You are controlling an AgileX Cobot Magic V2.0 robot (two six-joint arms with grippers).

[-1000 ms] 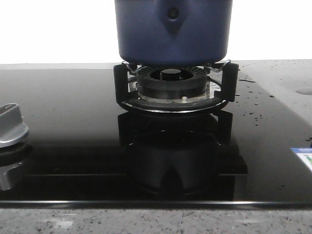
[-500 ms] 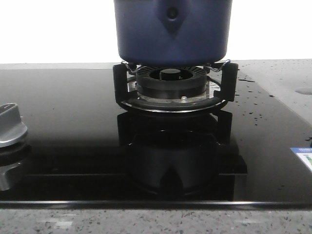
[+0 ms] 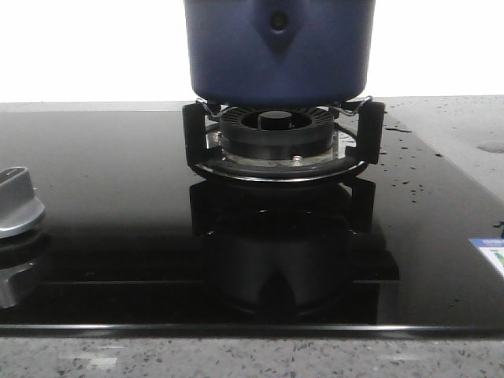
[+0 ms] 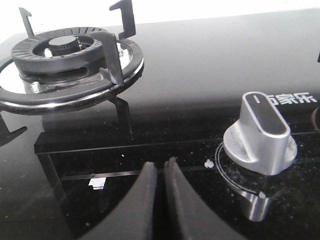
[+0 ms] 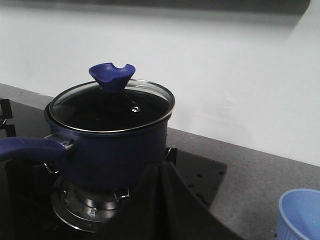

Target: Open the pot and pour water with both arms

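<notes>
The dark navy-blue pot (image 3: 279,55) stands on the burner's pan supports at the back centre of the hob. In the right wrist view the pot (image 5: 115,150) carries a glass lid (image 5: 112,107) with a blue knob (image 5: 112,76), and its blue handle (image 5: 30,147) sticks out sideways. My right gripper (image 5: 160,167) is shut and empty, a short way from the pot's side. My left gripper (image 4: 160,165) is shut and empty, low over the black glass near a silver control knob (image 4: 260,132). Neither gripper shows in the front view.
The black burner ring (image 3: 276,134) sits under the pot. A second, bare burner (image 4: 65,50) lies beyond my left gripper. The silver knob (image 3: 16,201) is at the hob's left edge. A light blue cup (image 5: 300,215) stands on the grey counter right of the hob.
</notes>
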